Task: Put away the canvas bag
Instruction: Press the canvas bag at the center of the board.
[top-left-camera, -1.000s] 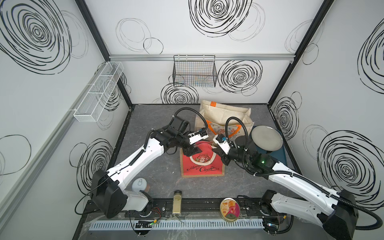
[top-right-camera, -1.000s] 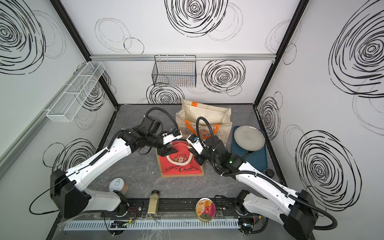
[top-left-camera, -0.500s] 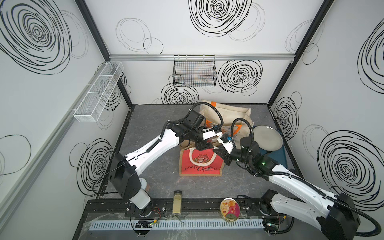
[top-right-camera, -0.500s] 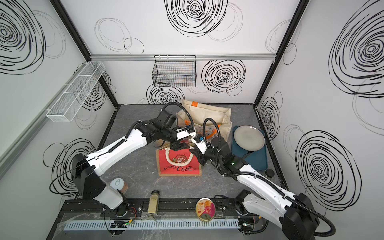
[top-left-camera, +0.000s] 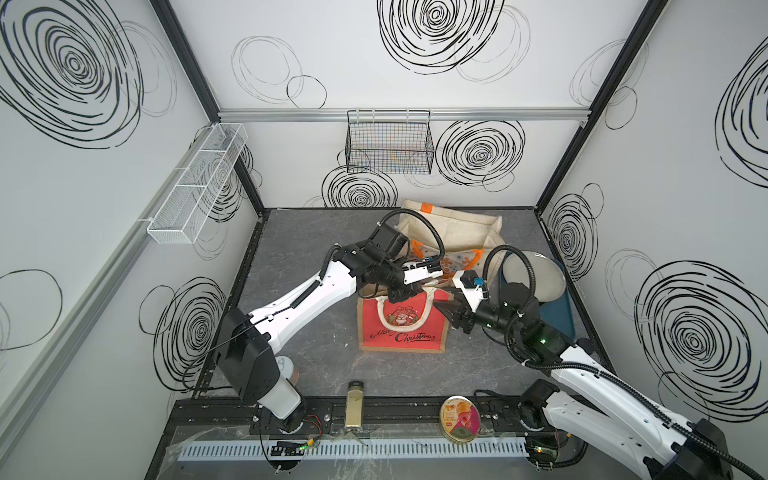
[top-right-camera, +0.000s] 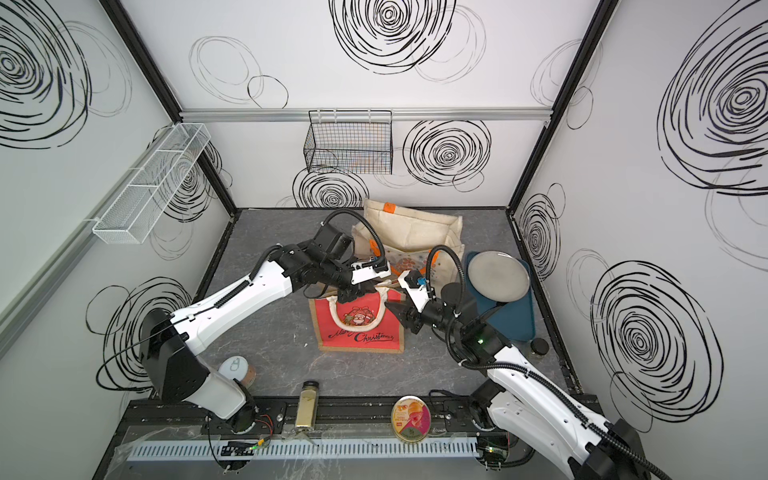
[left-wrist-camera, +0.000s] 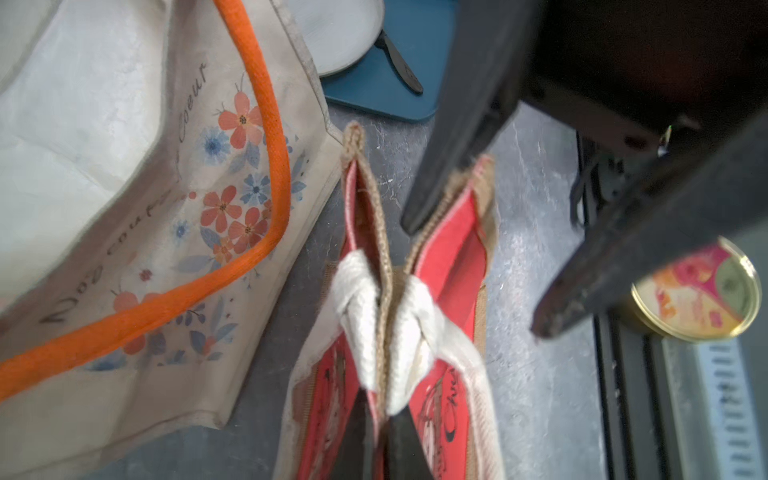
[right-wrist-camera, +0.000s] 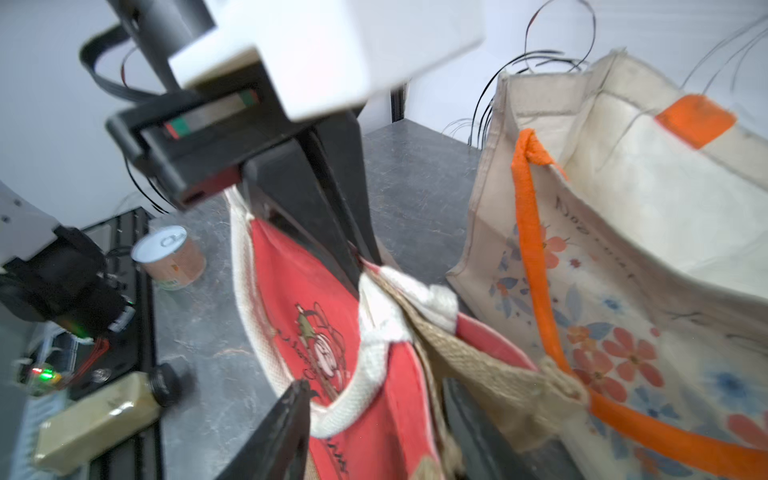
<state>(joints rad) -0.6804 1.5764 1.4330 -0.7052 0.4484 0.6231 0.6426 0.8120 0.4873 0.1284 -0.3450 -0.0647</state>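
Swapping grips on the red Christmas bag (top-left-camera: 401, 328), which I'm taking to be the canvas bag: it sits mid-frame in both top views on the table (top-left-camera: 311, 232), just below the cream tote (top-left-camera: 453, 232). Its top edge, by the rope handle, is now pinched tight in the left claw (top-left-camera: 400, 294), which was wide open a second ago. The right claw (top-left-camera: 449, 318) went the other way, from clamped to jaws spread and gripping nothing, so my read is the left arm does the carrying from here, probably toward that tote.
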